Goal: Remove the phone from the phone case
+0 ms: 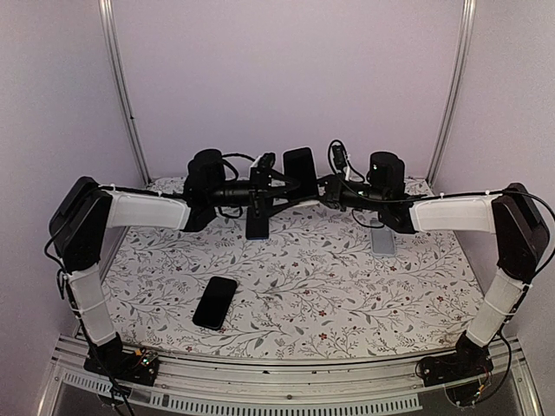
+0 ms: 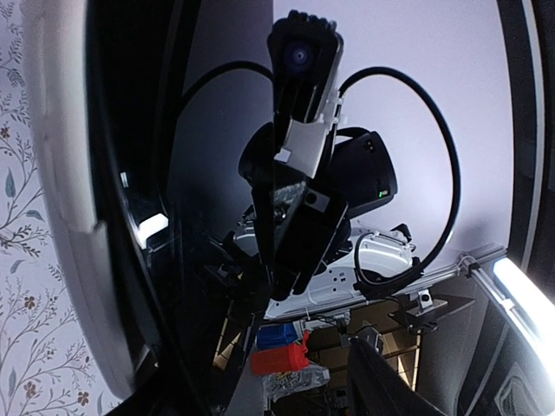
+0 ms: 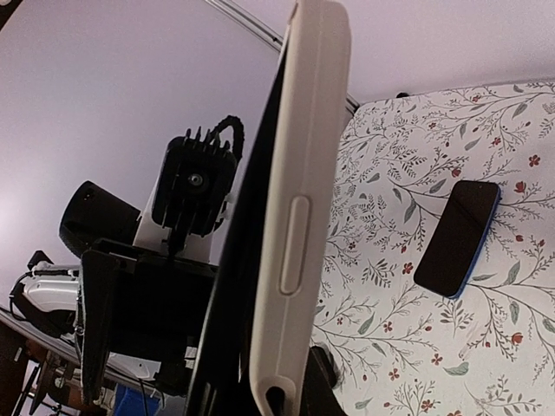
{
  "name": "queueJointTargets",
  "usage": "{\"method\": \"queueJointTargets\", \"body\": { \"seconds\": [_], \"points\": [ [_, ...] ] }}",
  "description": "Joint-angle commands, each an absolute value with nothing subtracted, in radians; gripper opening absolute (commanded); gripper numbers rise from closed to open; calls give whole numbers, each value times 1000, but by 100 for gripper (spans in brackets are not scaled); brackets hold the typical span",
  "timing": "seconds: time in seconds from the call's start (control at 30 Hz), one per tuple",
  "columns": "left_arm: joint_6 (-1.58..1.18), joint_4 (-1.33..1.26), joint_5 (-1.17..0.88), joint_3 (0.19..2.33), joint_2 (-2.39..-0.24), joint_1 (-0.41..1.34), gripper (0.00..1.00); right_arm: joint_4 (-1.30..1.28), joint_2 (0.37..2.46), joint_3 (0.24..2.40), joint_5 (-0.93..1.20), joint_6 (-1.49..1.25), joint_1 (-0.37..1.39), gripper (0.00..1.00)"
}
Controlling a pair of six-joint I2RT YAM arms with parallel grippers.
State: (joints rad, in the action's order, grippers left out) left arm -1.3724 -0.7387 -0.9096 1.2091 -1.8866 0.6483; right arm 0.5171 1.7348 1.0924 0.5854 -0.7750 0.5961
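Cream phone case (image 3: 299,217), phone (image 1: 300,163) inside, is held upright above the far table (image 1: 347,277) by the right pincer (image 1: 328,184). Whether the left pincer (image 1: 270,180) grips it, I cannot tell.

Cream phone case (image 3: 299,217) upright, dark phone (image 3: 458,236) lying beyond

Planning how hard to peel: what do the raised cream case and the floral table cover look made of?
Cream rectangular phone case: probably soft silicone or TPU, matte; its side button is moulded in as a raised bump, edges rounded. Floral-printed table cover: looks like cloth or matte vinyl, no glare; weave too fine to tell.
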Motion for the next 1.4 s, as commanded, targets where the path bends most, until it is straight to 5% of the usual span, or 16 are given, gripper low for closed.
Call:
{"method": "queueJointTargets", "body": {
  "seconds": [0.0,0.4,1.37],
  "points": [
    [-1391,-813,-915,1228,-1897,667,54,532,1695,1132,566,-724,608,0],
    [-1441,-875,-909,1209,-1915,666,0,518,1650,1105,534,-694,609,0],
    [-1227,-601,-911,1280,-1878,670,0,110,1562,1137,254,-518,514,0]
  ]
}}
